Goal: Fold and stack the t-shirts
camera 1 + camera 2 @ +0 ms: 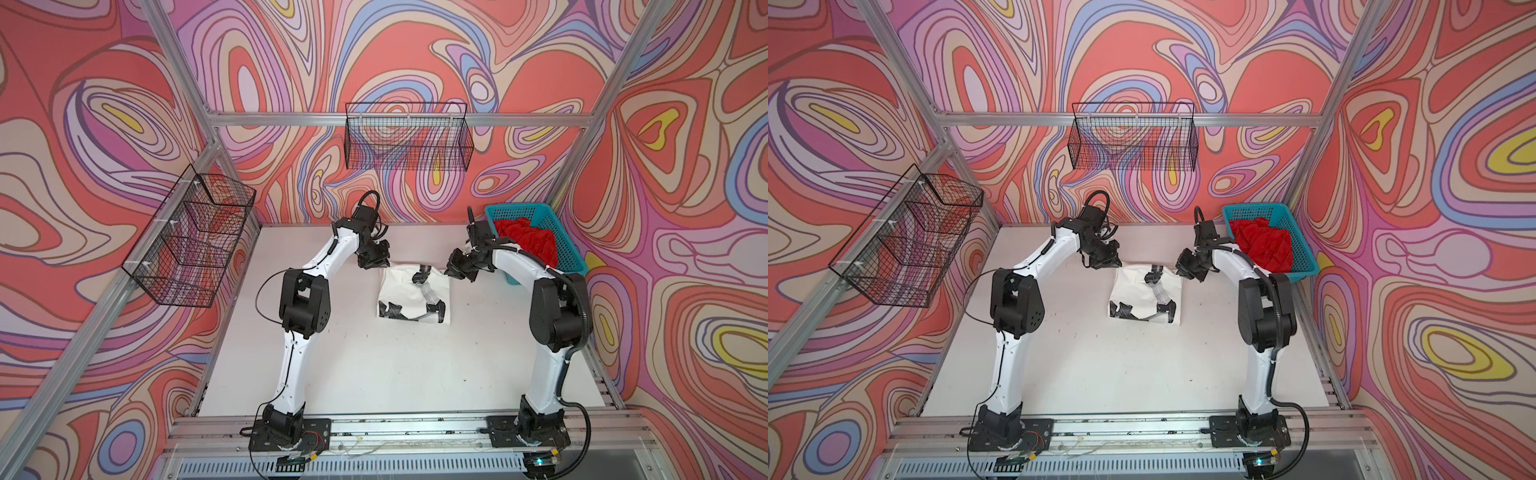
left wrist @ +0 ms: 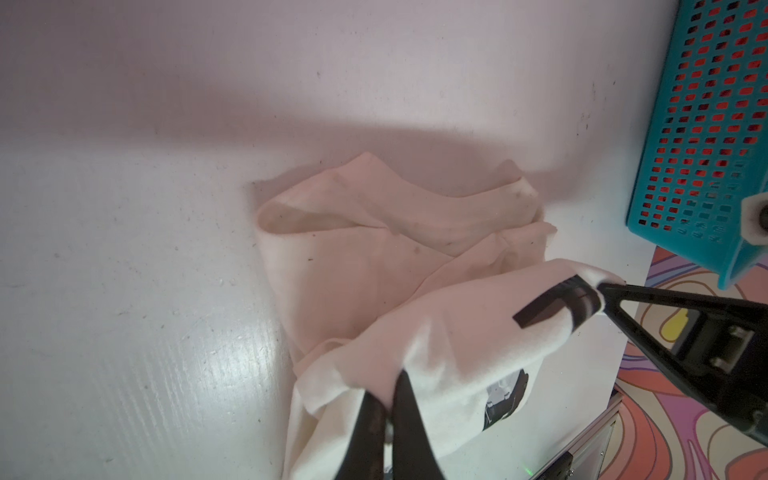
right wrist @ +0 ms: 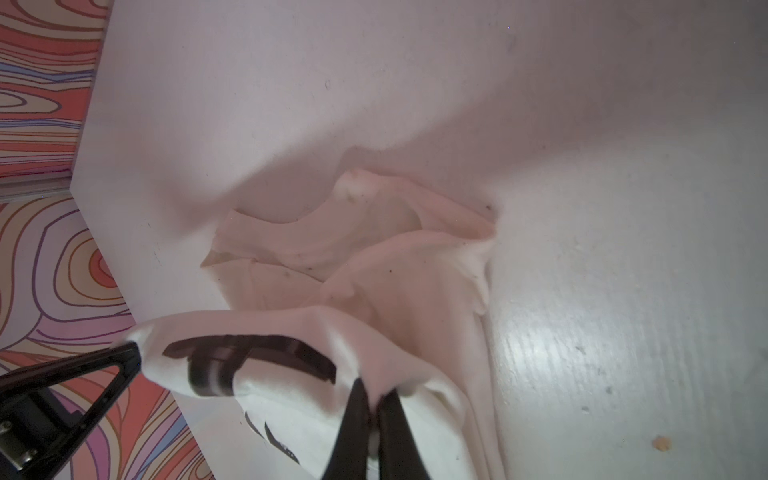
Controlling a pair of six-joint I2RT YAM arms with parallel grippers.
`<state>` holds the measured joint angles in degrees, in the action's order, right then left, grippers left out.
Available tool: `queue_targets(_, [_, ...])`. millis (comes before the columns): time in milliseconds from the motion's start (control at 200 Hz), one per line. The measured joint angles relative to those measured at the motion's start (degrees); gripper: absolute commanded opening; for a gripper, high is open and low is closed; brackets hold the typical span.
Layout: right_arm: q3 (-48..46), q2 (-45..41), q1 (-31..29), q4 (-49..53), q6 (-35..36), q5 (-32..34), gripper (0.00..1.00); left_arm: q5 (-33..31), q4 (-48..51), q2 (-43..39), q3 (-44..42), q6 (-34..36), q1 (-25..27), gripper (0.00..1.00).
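A white t-shirt point(image 1: 409, 299) point(image 1: 1142, 299) with black prints lies partly folded at the back middle of the table. My left gripper point(image 1: 376, 266) point(image 2: 386, 386) is shut on its far left corner. My right gripper point(image 1: 451, 270) point(image 3: 376, 392) is shut on its far right corner. Both hold that edge lifted, and in the wrist views it curls over the cloth lying beneath. A crumpled red t-shirt point(image 1: 528, 241) point(image 1: 1262, 245) sits in the teal basket point(image 1: 519, 208) point(image 2: 706, 124) at the back right.
The teal basket stands just behind my right arm, tilted against the wall. One black wire basket point(image 1: 407, 137) hangs on the back wall and another point(image 1: 191, 237) on the left wall. The white table point(image 1: 374, 365) ends at an aluminium rail in front.
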<state>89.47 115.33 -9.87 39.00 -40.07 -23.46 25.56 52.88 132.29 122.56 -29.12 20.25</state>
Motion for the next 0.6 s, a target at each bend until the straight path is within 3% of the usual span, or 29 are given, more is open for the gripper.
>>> queue_targets(25, [0.33,0.59,0.0,-0.09,0.11,-0.04,0.0,0.0,0.04,0.46,0.44,-0.02,-0.07,0.0])
queue_targets(55, [0.79,1.33,0.04,-0.15,0.24,-0.09,0.1,-0.02,-0.09,0.79,0.72,0.0,-0.13,0.01])
queue_targets(145, [2.89,3.58,0.17,0.02,1.11,-0.11,0.41,-0.26,-0.09,1.77,1.62,-0.04,-0.22,0.54])
queue_targets(230, [6.29,5.7,0.44,0.79,2.54,0.66,0.54,-1.4,-0.09,2.43,2.89,-0.48,-0.22,0.85])
queue_targets(315, [8.37,5.97,0.59,1.79,4.26,2.23,0.6,-2.75,-0.22,2.47,3.74,-1.03,-0.26,0.92])
queue_targets(456, [8.02,2.97,0.59,2.51,5.75,4.22,0.61,-4.96,-1.18,1.14,3.43,-1.29,-0.33,0.91])
queue_targets(601, [0.68,-4.59,0.02,1.33,5.86,4.13,0.61,-5.18,-5.57,-6.82,-7.15,-2.47,-0.31,0.88])
